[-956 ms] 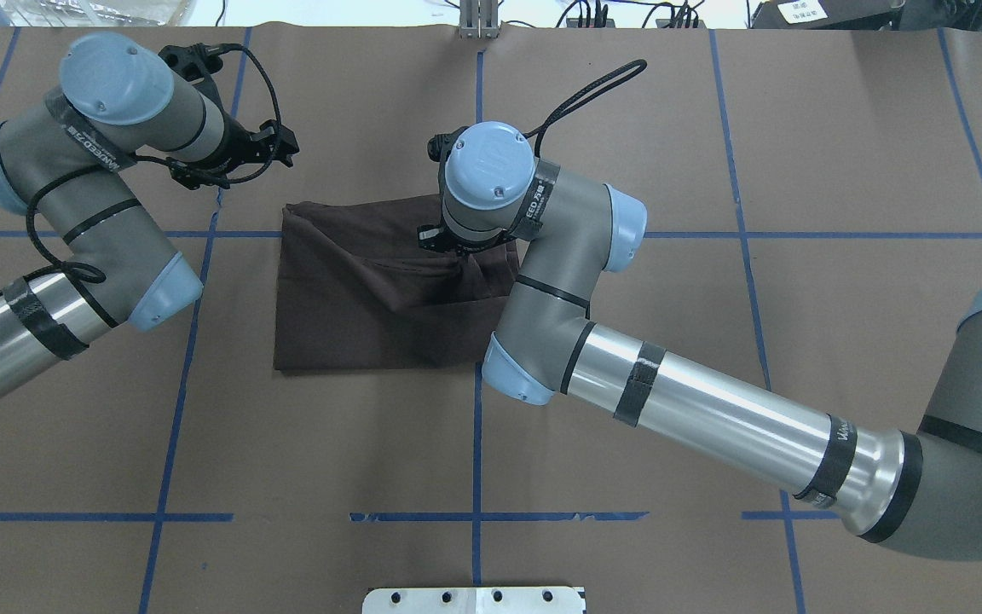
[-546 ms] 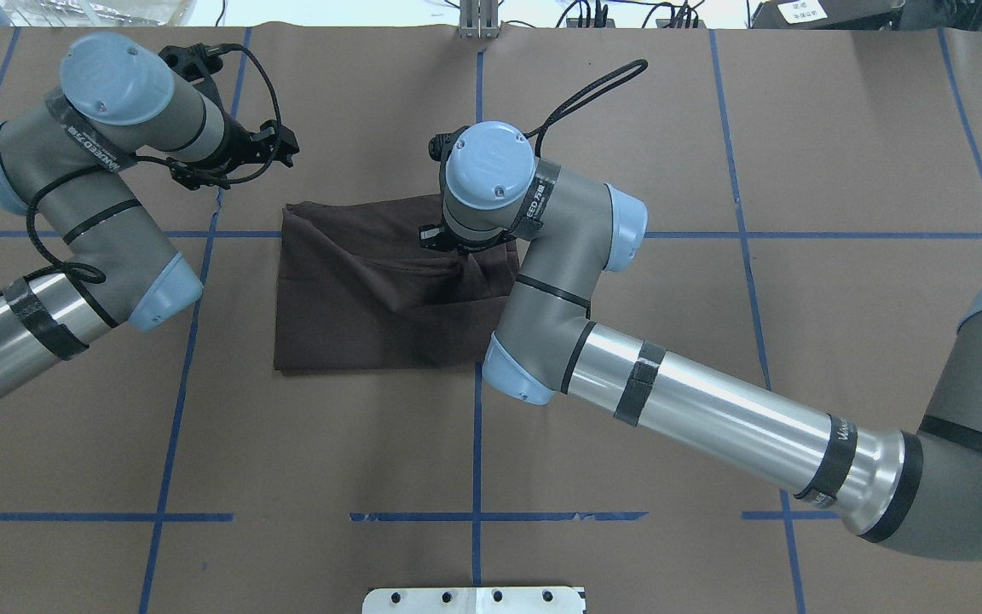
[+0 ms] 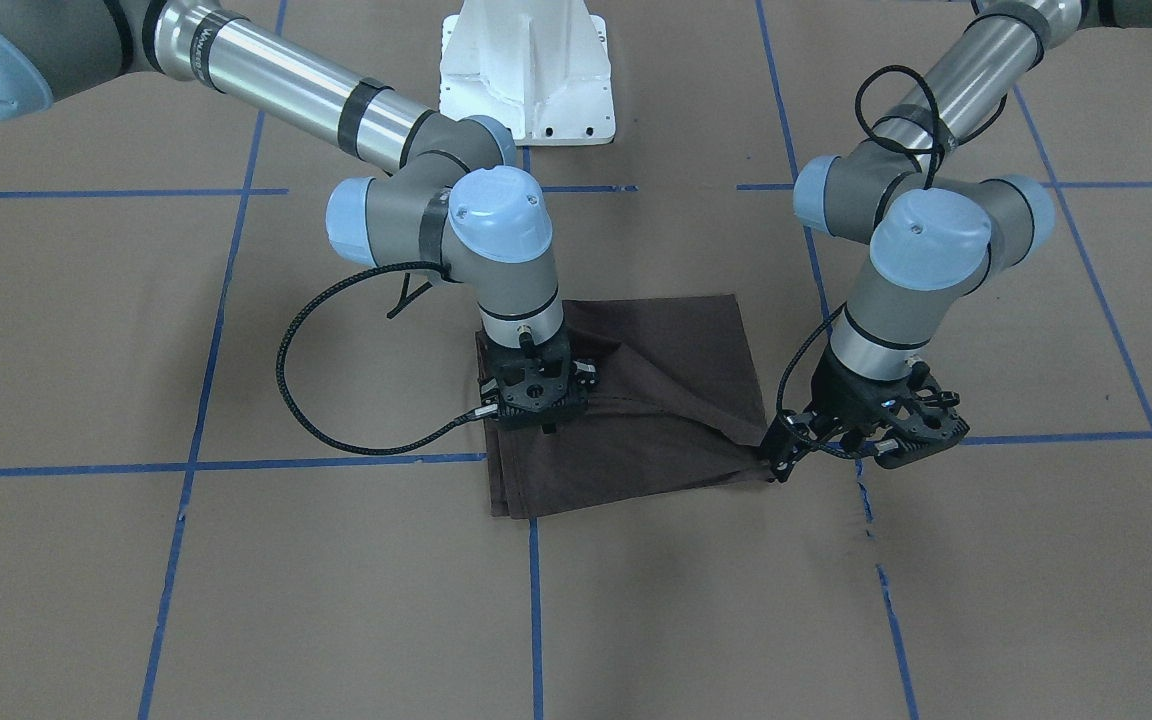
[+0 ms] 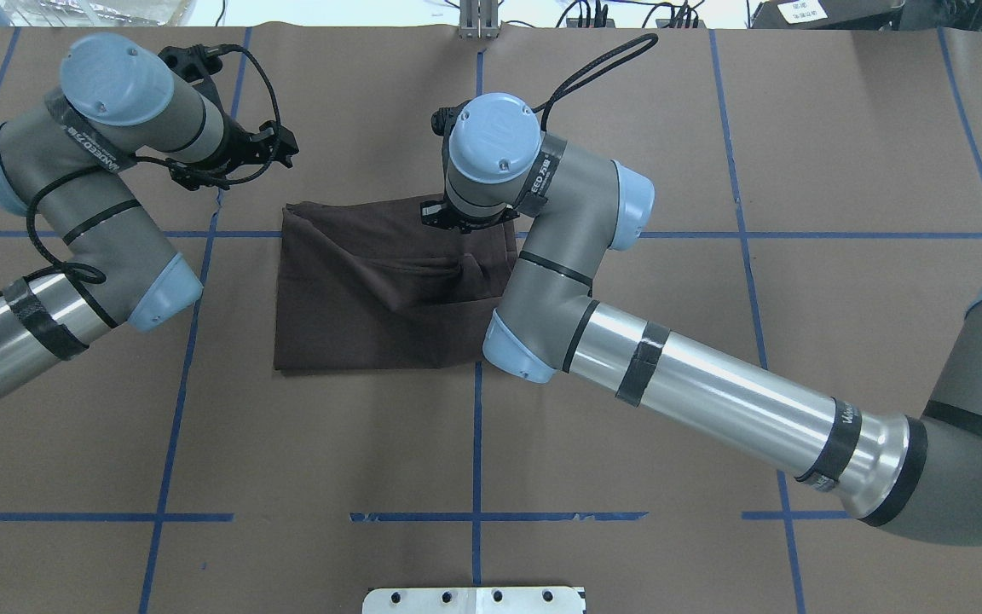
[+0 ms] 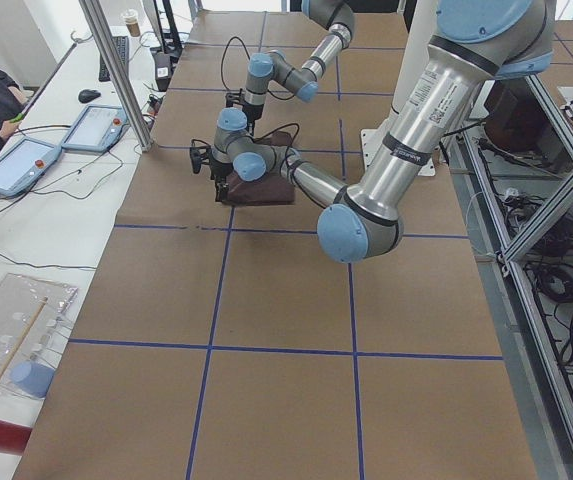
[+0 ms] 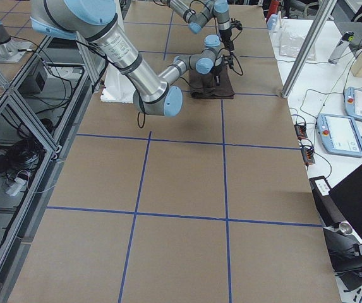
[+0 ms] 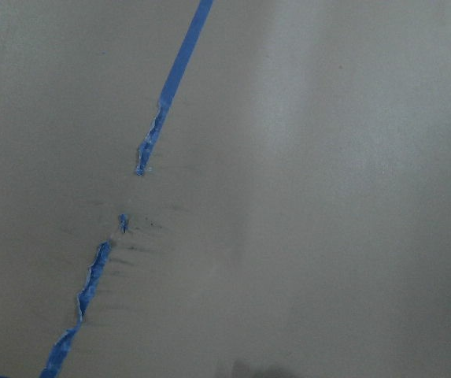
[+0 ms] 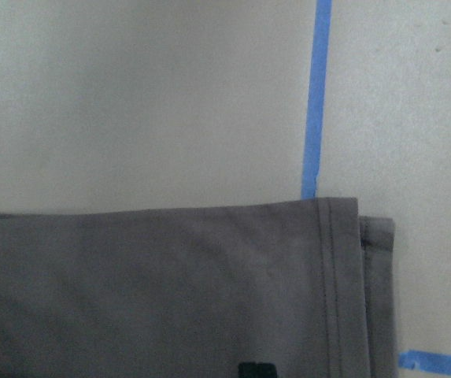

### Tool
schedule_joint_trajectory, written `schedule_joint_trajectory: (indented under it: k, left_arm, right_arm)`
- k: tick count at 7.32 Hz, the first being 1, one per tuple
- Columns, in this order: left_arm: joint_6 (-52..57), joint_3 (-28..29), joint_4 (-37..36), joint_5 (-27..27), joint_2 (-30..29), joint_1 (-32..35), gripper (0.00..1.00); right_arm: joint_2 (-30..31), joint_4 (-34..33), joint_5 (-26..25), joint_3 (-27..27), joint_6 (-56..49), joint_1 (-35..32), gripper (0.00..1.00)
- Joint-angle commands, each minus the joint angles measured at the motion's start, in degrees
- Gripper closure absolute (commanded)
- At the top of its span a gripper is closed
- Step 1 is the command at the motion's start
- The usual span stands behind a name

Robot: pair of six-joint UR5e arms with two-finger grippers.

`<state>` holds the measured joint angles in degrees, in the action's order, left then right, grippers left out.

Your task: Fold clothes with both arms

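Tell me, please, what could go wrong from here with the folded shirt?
1. The right gripper sits low over the shirt, and creases run out from it. If it lifts with cloth caught, the fold may open.
2. The left gripper hangs beside the shirt's corner, yet its wrist camera sees only table paper and torn tape. A grasp there may miss the cloth.

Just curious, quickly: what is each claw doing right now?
Left gripper: beside the T-shirt, open.
Right gripper: over the T-shirt, closed.
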<state>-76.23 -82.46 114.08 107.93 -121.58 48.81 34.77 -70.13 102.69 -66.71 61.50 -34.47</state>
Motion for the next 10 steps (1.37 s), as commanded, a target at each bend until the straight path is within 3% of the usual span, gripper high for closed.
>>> schedule_joint_trajectory:
  k: [1,2,3,4,6,7,10]
  left_arm:
    - [-0.06,0.02,0.0,0.0,-0.06,-0.03,0.0]
    - [0.12,0.02,0.0,0.0,-0.06,-0.03,0.0]
    - [0.29,0.02,0.0,0.0,0.03,0.06,0.0]
    - [0.29,-0.07,0.0,0.0,-0.06,-0.03,0.0]
    - [0.29,-0.07,0.0,0.0,-0.06,0.06,0.0]
    - [0.29,-0.07,0.0,0.0,-0.06,0.06,0.0]
    - [0.29,0.02,0.0,0.0,-0.06,0.06,0.0]
  right_arm:
    - [0.47,0.08,-0.21,0.17,-1.38,-0.69,1.0]
    - [0.47,0.17,-0.21,0.26,-0.95,0.27,0.84]
    - [0.47,0.17,0.22,0.26,-0.77,0.37,0.79]
    - [0.47,0.08,1.01,0.61,-0.77,0.28,0.56]
    - [0.56,-0.62,2.07,0.96,-0.68,0.37,0.57]
    - [0.56,-0.71,2.42,1.14,-0.59,0.63,0.66]
    - [0.56,-0.71,2.86,1.14,-0.59,0.98,0.66]
